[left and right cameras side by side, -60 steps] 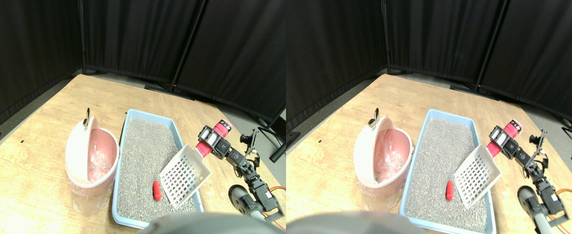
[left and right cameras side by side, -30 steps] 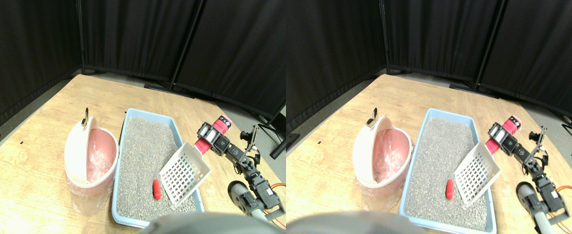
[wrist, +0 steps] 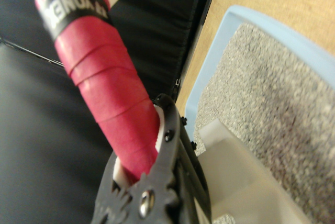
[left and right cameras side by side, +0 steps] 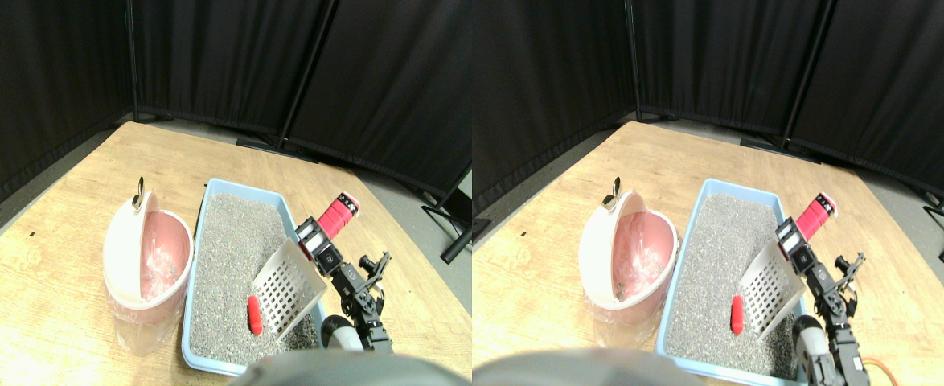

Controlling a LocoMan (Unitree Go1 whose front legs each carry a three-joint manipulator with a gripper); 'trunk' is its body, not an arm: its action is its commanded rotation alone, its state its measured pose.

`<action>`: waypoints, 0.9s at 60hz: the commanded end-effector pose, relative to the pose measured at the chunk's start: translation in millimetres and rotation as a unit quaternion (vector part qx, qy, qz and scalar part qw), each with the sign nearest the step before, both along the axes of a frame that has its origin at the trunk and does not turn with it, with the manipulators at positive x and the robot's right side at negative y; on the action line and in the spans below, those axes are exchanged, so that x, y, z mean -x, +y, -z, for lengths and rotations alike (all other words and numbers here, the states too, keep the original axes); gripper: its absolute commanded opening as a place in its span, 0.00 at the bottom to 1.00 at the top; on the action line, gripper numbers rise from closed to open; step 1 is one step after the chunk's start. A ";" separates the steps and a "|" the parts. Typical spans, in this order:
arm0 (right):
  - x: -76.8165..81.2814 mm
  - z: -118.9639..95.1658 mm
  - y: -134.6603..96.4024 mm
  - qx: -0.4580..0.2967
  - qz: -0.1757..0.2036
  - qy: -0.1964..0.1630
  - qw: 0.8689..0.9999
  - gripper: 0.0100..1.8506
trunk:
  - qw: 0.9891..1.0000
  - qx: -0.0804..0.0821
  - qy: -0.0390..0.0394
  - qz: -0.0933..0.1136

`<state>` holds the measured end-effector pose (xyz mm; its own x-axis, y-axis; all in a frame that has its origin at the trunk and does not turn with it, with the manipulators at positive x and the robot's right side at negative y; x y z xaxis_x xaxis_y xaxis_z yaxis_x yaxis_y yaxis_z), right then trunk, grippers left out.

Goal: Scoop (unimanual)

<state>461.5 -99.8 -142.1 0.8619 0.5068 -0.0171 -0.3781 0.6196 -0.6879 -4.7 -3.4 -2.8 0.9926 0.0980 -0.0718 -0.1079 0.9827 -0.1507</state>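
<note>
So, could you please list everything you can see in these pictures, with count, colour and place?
Rectangular plastic litter tray: one, light blue, on the wooden table, middle of the stereo view.
Granular litter: grey, fills the tray.
Small oblong object: one, red, lying on the litter near the tray's near end, just left of the scoop.
Slotted plastic scoop: one, white with a red wrapped handle, tilted over the tray's right side, lower edge at the litter.
Round bin with swing lid: one, white and pink, left of the tray, beside it.
Wooden table: light brown top.
Curtain panels: black, behind the table.
Right gripper: one, black, shut on the scoop's handle.
</note>
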 end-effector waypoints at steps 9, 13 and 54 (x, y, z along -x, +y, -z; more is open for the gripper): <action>14.3 36.0 13.9 -0.092 -0.030 0.131 0.987 0.02 | 1.000 0.010 0.018 -0.011; 6.6 23.8 5.2 -0.104 -0.004 0.120 0.987 0.02 | 1.000 0.012 0.017 -0.013; -20.1 8.8 -61.2 -0.349 0.189 0.165 0.903 0.02 | 1.000 0.009 0.017 0.001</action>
